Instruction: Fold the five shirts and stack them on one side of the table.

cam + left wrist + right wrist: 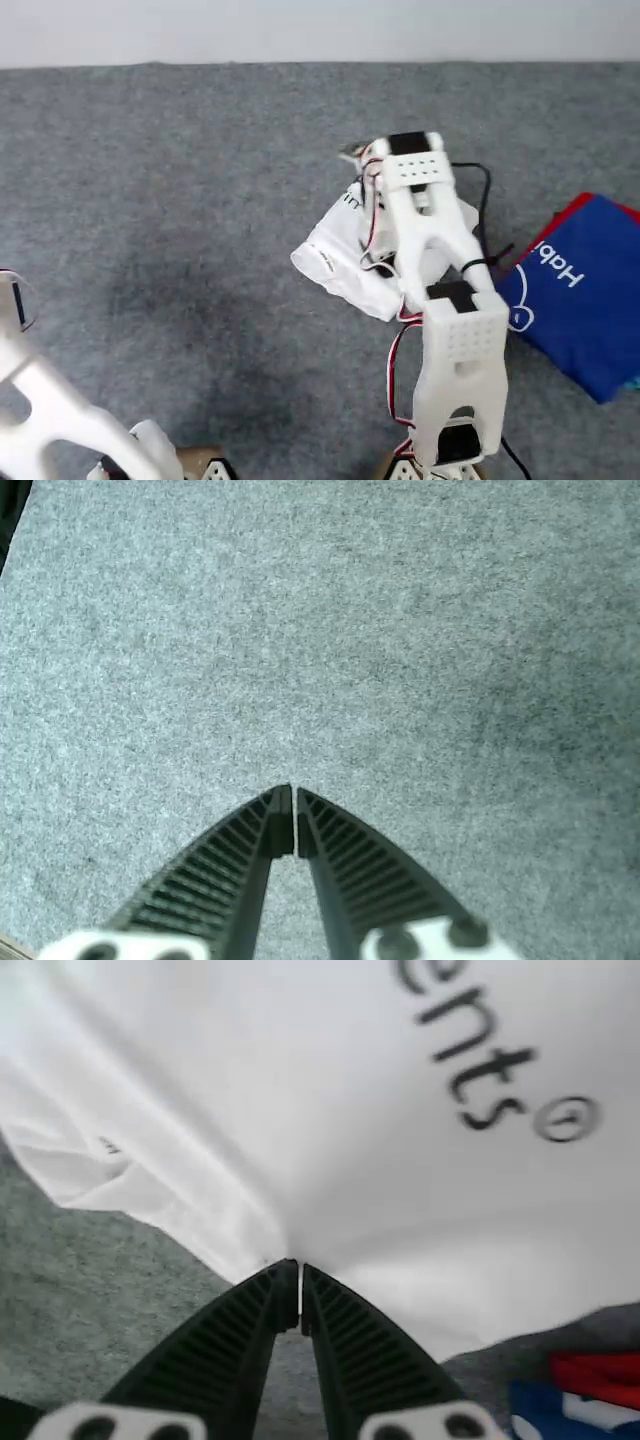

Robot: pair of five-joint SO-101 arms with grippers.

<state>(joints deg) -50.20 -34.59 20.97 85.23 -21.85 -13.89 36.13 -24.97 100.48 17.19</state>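
A crumpled white shirt [335, 262] with dark print lies on the grey carpet right of centre, partly under my right arm [440, 260]. In the right wrist view the white shirt [380, 1110] spreads just beyond my right gripper [298, 1272]. That gripper is shut with its tips pinching a fold of the cloth, and creases run into them. A folded blue shirt [580, 290] with a red edge and white print lies at the right edge. My left gripper [295, 805] is shut on nothing, above bare carpet.
Grey carpet [180, 200] covers the table, with open room across the left half and the back. My left arm [50, 420] stands at the near left corner. A corner of the blue shirt [580, 1400] lies close beside the white one.
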